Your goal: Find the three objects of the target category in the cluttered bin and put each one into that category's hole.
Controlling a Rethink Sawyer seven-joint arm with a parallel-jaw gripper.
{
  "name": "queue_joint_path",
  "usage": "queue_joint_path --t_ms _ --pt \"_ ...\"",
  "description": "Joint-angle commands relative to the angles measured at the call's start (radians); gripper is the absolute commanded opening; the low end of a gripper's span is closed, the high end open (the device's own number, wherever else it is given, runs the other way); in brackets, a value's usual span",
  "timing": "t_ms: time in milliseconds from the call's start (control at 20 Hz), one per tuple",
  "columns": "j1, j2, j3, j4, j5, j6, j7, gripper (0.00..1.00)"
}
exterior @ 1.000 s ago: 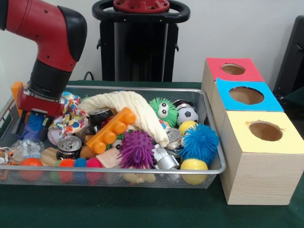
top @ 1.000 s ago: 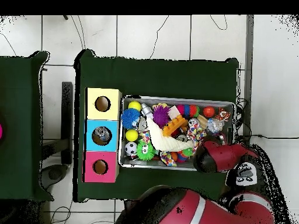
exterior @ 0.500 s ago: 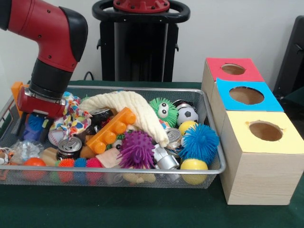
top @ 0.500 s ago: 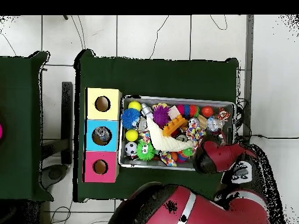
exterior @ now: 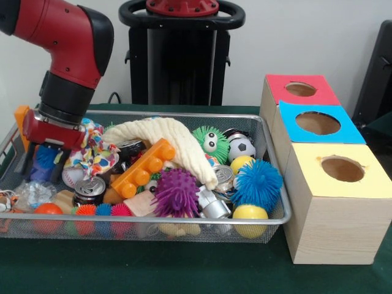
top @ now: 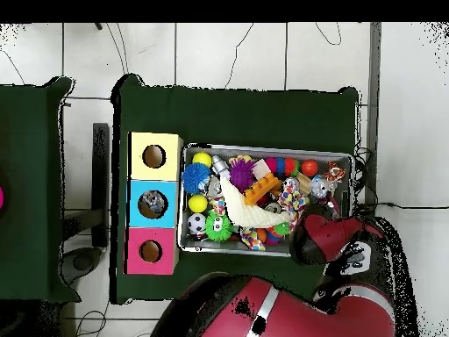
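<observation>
At the bin's (exterior: 278,177) far-left corner my gripper (exterior: 43,164) has its jaws spread wide astride a blue-and-purple object, which sits directly between them; the boxes' holes (exterior: 317,122) lie well right.

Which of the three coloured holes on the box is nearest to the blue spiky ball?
The yellow hole, at the box's front end; the blue spiky ball lies beside it.

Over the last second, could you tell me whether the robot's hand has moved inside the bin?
Yes. In the front view the hand has turned slightly, staying over the same end.
</observation>
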Motion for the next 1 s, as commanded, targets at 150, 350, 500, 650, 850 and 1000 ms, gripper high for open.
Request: queue_joint_path --t_ms 150,350,500,650,850,1000 --pt "0.037 0.03 0.009 -0.071 -0.05 -0.131 0.014 1.0" --pt "0.042 0.025 0.005 -0.073 -0.054 -0.132 0.023 1.0" --pt "0.044 0.022 0.0 -0.075 -0.049 -0.137 0.031 1.0" --pt "0.044 0.035 0.002 -0.083 -0.043 -0.137 0.037 1.0" --pt "0.034 0.032 0.033 -0.094 -0.081 -0.088 0.039 1.0" --pt "0.05 0.052 0.012 -0.109 -0.067 -0.085 0.034 1.0"
